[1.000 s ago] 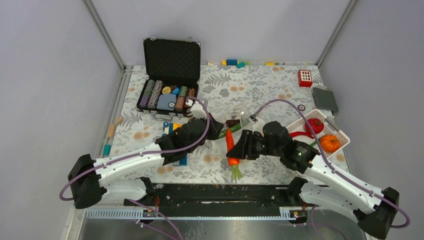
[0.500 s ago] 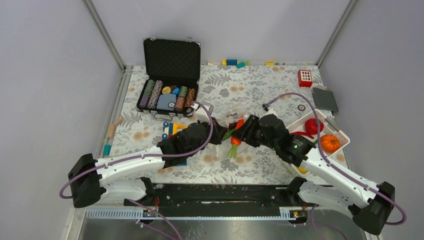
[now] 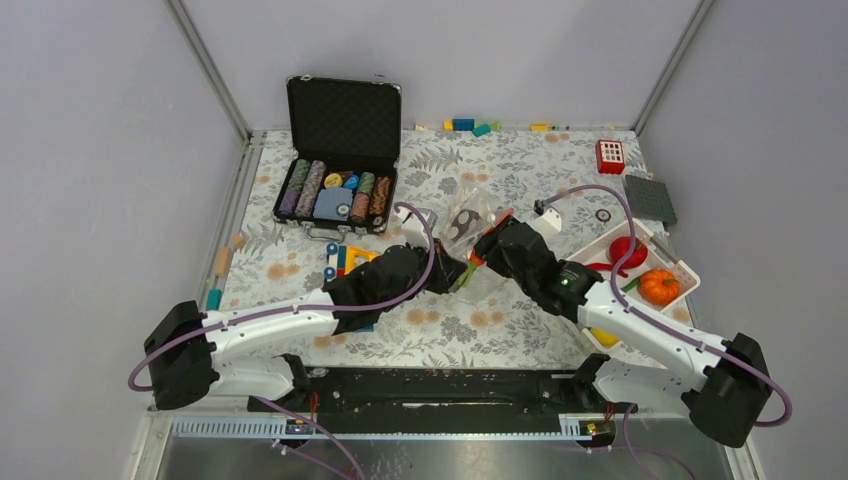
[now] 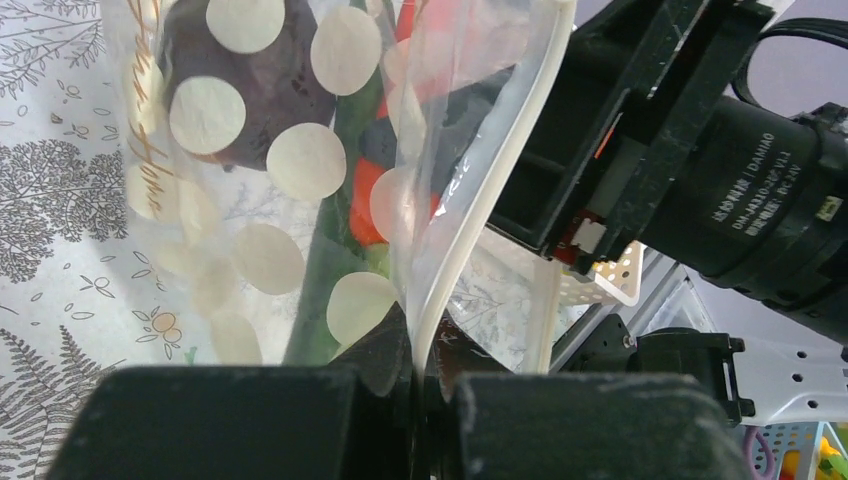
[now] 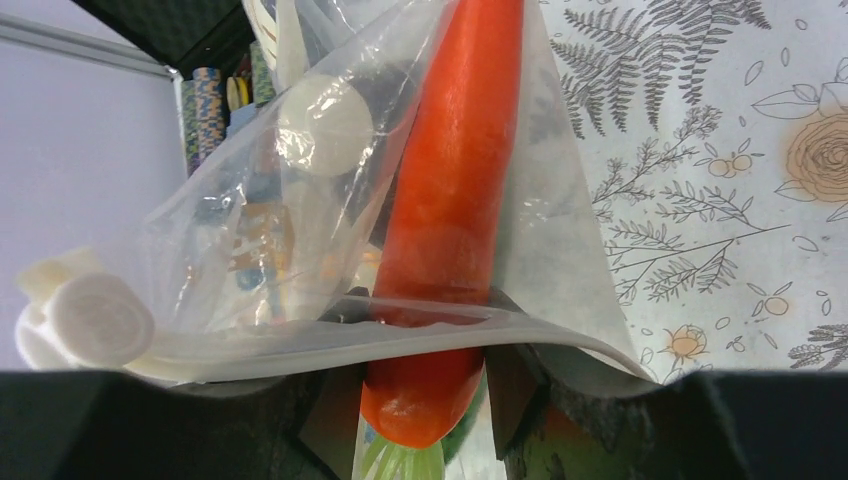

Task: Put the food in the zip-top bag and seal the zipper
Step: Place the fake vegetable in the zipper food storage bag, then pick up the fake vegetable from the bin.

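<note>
The clear zip-top bag [image 3: 468,222] with cream dots stands raised at the table's middle. My left gripper [image 4: 415,385] is shut on its zipper [image 4: 480,190] edge and holds the mouth up. Inside the bag lie a dark purple piece [image 4: 250,90] and a green pod [image 4: 335,250]. My right gripper [image 5: 425,385] is shut on the orange carrot [image 5: 455,180], gripping it just above its green leaves. The carrot's tip and body reach through the bag's mouth, and the zipper strip [image 5: 300,345] crosses in front of it. More food lies in the white basket [image 3: 684,266]: a red tomato [image 3: 630,250] and an orange pumpkin [image 3: 659,286].
An open black case of poker chips [image 3: 338,190] stands behind the left arm. Coloured blocks [image 3: 342,258] lie under the left arm and along the back wall [image 3: 470,125]. A red block [image 3: 609,156] and a grey plate [image 3: 650,198] sit at the back right.
My right gripper carried the carrot from the table's front away toward the back and pushed it into the bag's mouth. The left gripper kept its hold and shifted slightly right.
</note>
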`<state>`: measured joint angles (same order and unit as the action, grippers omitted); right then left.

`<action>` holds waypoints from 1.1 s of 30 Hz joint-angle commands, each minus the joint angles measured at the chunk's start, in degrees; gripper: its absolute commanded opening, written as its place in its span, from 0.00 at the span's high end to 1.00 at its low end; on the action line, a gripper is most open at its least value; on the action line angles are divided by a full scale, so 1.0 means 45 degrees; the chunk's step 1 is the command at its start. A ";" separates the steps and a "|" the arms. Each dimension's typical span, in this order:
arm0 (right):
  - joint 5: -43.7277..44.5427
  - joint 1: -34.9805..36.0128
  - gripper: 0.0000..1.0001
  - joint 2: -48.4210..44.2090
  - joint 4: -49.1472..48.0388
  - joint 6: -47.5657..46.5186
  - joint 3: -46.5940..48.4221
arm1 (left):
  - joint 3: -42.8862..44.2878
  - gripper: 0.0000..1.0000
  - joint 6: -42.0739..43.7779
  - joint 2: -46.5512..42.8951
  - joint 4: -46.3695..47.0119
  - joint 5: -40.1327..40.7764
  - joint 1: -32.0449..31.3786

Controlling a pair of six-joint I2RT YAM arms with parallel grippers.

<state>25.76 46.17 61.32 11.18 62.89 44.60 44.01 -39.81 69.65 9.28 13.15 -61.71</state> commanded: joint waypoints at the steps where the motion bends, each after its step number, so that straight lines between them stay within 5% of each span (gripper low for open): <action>1: 0.1336 -0.0065 0.58 0.0548 -0.0609 0.0023 0.0383 | 0.0722 1.00 -0.0297 0.0134 0.0589 -0.0493 -0.0114; 8: 0.1079 0.0747 0.35 0.1246 -0.1530 -0.3390 0.0065 | 0.2569 1.00 -0.2018 0.0920 -0.2952 0.3031 -0.0060; 12: 0.0463 0.0833 0.10 0.1266 -0.1852 -0.4586 -0.0148 | 0.2847 1.00 -0.2331 0.1330 -0.3289 0.3248 0.0074; 15: -0.0514 0.0834 0.01 0.0789 -0.2255 -0.5663 -0.0208 | 0.2737 1.00 -0.2441 0.1364 -0.3208 0.3301 0.0200; 22: -0.1215 0.0789 0.00 -0.1199 -0.1249 -0.6648 0.0064 | 0.2112 1.00 -0.2633 0.1182 -0.2803 0.2802 0.0805; 26: -0.0754 0.0193 0.00 -0.2445 0.1292 -0.6244 0.0577 | 0.1925 1.00 -0.2533 0.1166 -0.2408 0.2504 0.1017; 33: 0.0981 -0.3500 0.00 -0.4512 0.5474 -0.3473 -0.0014 | 0.1515 1.00 -0.2187 0.0963 -0.1573 0.2135 0.1074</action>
<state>24.56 39.92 44.95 23.00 39.57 46.06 51.88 -50.68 76.12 -4.27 24.27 -57.06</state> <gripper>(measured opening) 0.994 0.008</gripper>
